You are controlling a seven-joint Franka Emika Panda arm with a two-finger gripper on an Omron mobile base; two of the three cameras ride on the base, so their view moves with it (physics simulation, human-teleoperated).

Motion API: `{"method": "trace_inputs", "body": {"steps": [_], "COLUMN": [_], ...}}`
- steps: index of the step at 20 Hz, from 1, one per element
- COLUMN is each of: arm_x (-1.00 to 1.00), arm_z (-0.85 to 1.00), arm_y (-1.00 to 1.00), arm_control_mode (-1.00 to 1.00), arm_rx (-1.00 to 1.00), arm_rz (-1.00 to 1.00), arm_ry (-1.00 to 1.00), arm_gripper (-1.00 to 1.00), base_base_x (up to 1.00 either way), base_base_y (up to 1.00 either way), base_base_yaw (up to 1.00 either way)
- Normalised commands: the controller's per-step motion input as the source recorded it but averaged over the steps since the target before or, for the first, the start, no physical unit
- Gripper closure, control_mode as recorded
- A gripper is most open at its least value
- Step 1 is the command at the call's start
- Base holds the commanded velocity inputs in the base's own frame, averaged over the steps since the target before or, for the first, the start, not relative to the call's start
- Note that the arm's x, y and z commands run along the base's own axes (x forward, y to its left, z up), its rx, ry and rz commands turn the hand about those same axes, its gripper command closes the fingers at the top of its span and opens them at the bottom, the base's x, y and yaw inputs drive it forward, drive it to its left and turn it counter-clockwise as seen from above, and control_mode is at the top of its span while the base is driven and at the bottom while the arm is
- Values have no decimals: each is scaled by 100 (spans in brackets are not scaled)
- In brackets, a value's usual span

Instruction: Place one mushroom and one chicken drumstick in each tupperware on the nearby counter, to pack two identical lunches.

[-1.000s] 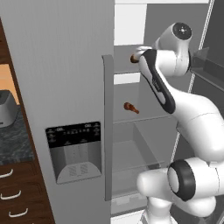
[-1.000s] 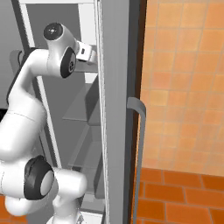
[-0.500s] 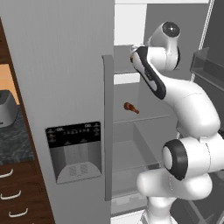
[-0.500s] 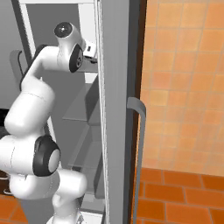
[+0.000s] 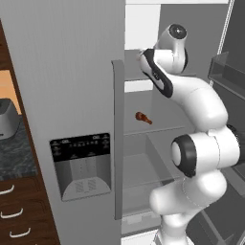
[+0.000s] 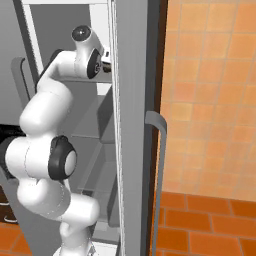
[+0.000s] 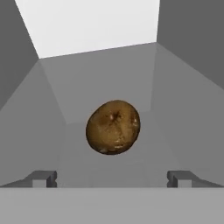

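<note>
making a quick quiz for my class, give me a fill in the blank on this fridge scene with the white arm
1. The white robot arm reaches into the grey refrigerator through its ____ door.
2. In the hand view, the brown rounded mushroom cap lies straight ahead between the two dark fingertips, whose jaws are ____.
3. The golden-brown chicken drumstick lies on a shelf ____ the one the hand has reached.

Missing words: open; open; below

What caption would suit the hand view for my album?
Open fingers wide apart, facing a brown mushroom cap on a grey fridge shelf.
</note>
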Motion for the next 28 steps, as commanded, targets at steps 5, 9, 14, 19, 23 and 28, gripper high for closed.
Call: {"method": "trace_inputs", "body": {"steps": [5,9,14,19,23,28], "arm_x": [47,54,27,31,11,-2], "arm_z": [-16,-13,-10,-13,-20,-14], "arm_y": [0,0,0,0,0,0], "arm_control_mode": [-100,-100,-100,-100,-100,-100], "arm_rx": [0,0,0,0,0,0], "arm_rz": [0,0,0,0,0,0], "arm_ry": [3,2,2,5,8,3], "arm_gripper": [-100,-100,-100,-100,100,100], "base_base_x": [0,0,0,0,0,0], "base_base_y": [0,0,0,0,0,0], "base_base_yaw": [0,0,0,0,0,0]}}
